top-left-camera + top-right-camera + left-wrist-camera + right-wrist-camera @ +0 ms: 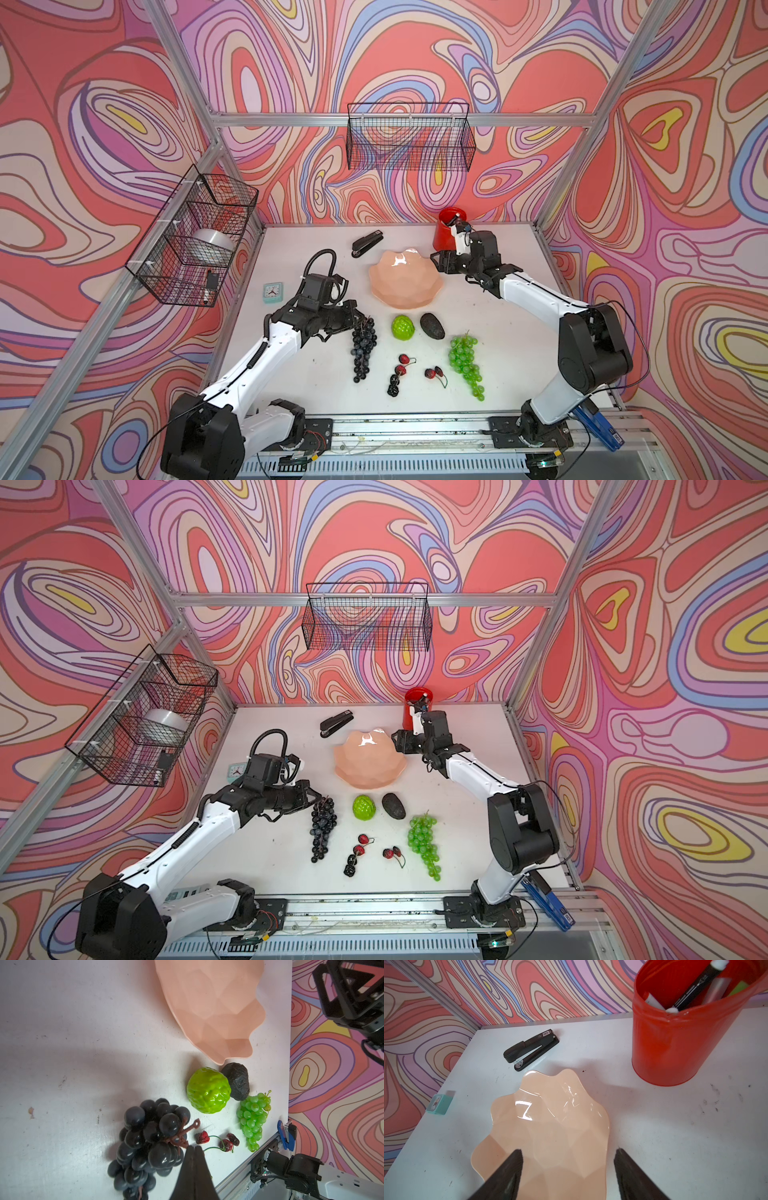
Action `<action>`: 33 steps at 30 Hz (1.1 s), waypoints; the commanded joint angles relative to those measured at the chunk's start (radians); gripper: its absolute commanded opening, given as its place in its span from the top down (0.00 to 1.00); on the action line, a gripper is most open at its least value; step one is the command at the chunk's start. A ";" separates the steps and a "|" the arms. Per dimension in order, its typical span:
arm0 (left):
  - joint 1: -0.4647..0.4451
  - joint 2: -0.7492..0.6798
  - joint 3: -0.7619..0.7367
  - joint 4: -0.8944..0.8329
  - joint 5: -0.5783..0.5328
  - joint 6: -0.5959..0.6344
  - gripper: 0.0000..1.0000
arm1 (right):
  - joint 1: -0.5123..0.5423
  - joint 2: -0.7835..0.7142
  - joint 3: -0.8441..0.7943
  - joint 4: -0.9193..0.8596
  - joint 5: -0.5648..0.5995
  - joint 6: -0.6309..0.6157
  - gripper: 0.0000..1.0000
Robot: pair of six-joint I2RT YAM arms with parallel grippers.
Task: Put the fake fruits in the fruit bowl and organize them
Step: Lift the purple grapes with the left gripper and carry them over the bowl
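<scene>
The peach-pink fruit bowl [401, 286] [550, 1122] stands empty mid-table. In front of it are the fake fruits: a dark purple grape bunch [363, 349] [149, 1140], a lime-green round fruit [403, 327], a dark avocado [432, 326], a green grape bunch [465, 363], red cherries [434, 373] and blackberries [393, 384]. My left gripper [358, 319] [194, 1148] is shut at the brown stem at the top of the purple bunch, which hangs from the gripper. My right gripper [436, 262] [568, 1153] hangs open over the bowl's right rim, holding nothing.
A red cup [446, 235] with markers stands behind the right gripper. A black stapler [367, 243] lies behind the bowl, and a small teal clock [273, 292] sits at the left edge. Wire baskets [409, 137] [195, 237] hang on the back and left walls.
</scene>
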 commanded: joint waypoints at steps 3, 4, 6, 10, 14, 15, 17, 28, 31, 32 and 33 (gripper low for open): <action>-0.002 -0.028 0.129 -0.128 -0.009 0.028 1.00 | 0.005 -0.046 -0.007 -0.002 -0.013 0.006 0.28; -0.002 -0.027 0.151 -0.139 -0.006 0.027 1.00 | 0.006 -0.049 -0.005 -0.007 -0.016 0.005 0.28; -0.002 -0.024 0.195 -0.161 -0.009 0.032 1.00 | 0.007 -0.058 -0.001 -0.013 -0.018 0.005 0.28; -0.002 -0.004 0.306 -0.197 -0.018 0.047 1.00 | 0.006 -0.075 0.008 -0.028 -0.019 0.004 0.28; -0.003 0.058 0.447 -0.227 -0.018 0.068 1.00 | 0.007 -0.079 0.018 -0.025 -0.022 0.004 0.28; -0.002 0.075 0.476 -0.226 -0.011 0.072 1.00 | 0.007 -0.080 0.018 -0.022 -0.024 0.006 0.28; -0.003 0.110 0.530 -0.222 0.001 0.072 1.00 | 0.007 -0.090 0.011 -0.002 -0.024 0.013 0.28; -0.005 0.288 0.724 -0.164 0.082 0.078 1.00 | 0.007 -0.086 0.006 0.024 -0.011 0.025 0.28; -0.006 0.336 0.759 -0.145 0.105 0.085 1.00 | 0.007 -0.090 0.004 0.029 -0.010 0.031 0.28; -0.007 0.352 0.771 -0.143 0.115 0.084 1.00 | 0.007 -0.092 0.002 0.031 -0.007 0.032 0.28; -0.008 0.373 0.783 -0.135 0.131 0.086 1.00 | 0.007 -0.094 0.001 0.033 -0.004 0.033 0.28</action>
